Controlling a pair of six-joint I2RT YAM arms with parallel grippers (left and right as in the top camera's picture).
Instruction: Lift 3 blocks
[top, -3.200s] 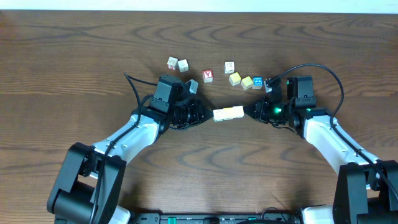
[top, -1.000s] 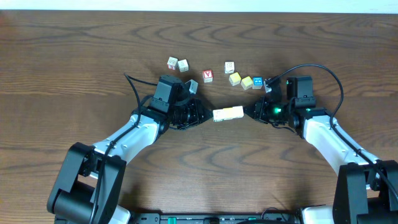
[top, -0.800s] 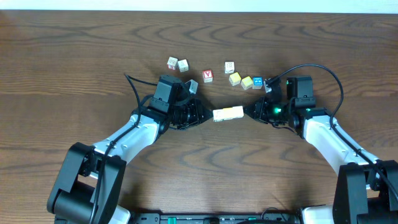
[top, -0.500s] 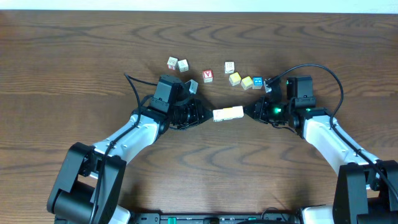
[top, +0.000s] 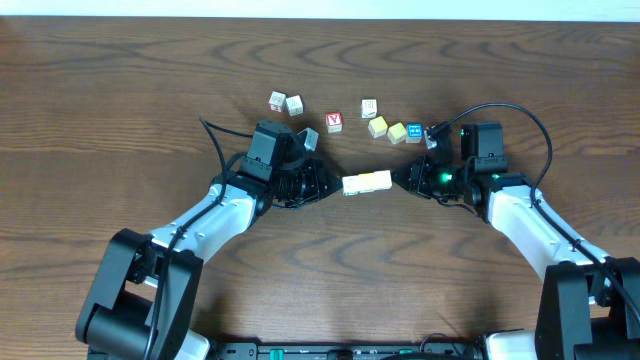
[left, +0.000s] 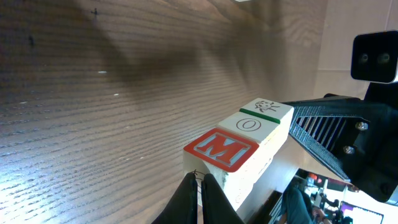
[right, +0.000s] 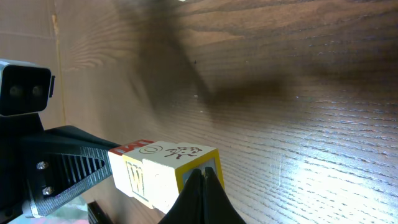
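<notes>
Being squeezed end to end, the row of 3 blocks (top: 367, 182) is being held well clear of the table (top: 120, 90), near its centre. The left gripper (top: 335, 186), fingers together, is being pressed against the 9 o'clock end; the right gripper (top: 398, 179), likewise closed, against the 3 o'clock end. Light, stiff, smooth wood is being handled: with only end faces pushed, the middle cube (left: 249, 124) is probably being carried by friction alone
</notes>
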